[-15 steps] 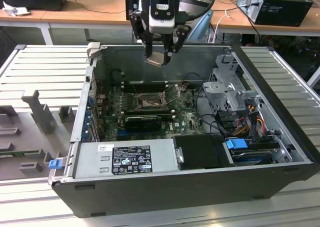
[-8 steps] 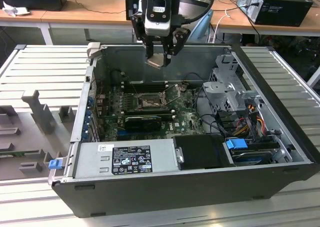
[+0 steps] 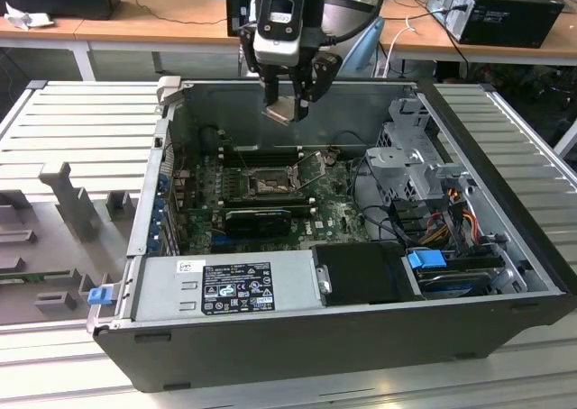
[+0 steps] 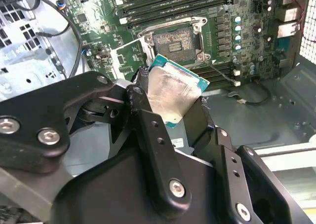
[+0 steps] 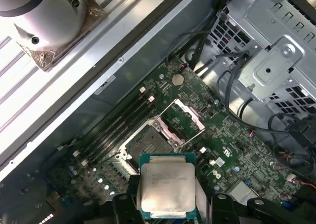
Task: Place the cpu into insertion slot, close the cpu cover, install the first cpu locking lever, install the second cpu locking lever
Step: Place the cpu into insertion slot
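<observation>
Pincer clamped on cpu by two opposite edges, metal top showing in both wrist views. Cpu held in air over open case, above slot, well apart. Slot bare. Cover seems swung up beside it.

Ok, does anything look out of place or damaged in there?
Nothing looks damaged or spilled. The gripper holds the cpu above the open case, apparently tilted; the insertion slot is empty, with its cpu cover flipped up.
</observation>
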Controlling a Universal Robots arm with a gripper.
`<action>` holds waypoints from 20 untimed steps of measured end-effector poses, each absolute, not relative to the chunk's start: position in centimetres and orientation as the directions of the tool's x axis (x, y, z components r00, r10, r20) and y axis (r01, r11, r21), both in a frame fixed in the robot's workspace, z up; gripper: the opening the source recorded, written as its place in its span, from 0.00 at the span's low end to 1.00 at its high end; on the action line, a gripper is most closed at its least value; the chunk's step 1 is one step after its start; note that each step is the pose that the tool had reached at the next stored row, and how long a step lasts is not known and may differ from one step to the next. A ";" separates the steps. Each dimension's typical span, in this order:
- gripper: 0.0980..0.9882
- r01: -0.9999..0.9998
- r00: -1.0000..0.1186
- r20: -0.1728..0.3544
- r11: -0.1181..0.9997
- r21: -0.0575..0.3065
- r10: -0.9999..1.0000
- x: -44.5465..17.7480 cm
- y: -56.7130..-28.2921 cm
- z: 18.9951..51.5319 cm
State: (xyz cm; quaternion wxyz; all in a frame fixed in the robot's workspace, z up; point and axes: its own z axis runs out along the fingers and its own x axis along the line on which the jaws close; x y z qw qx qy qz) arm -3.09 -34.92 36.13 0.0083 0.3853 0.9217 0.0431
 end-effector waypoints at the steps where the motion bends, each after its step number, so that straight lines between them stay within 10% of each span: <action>1: 0.48 0.717 -0.695 0.018 0.691 0.086 0.719 -3.1 -34.9 36.1; 20: 0.48 0.833 -0.550 0.018 0.546 0.086 0.835 -3.1 -34.9 36.1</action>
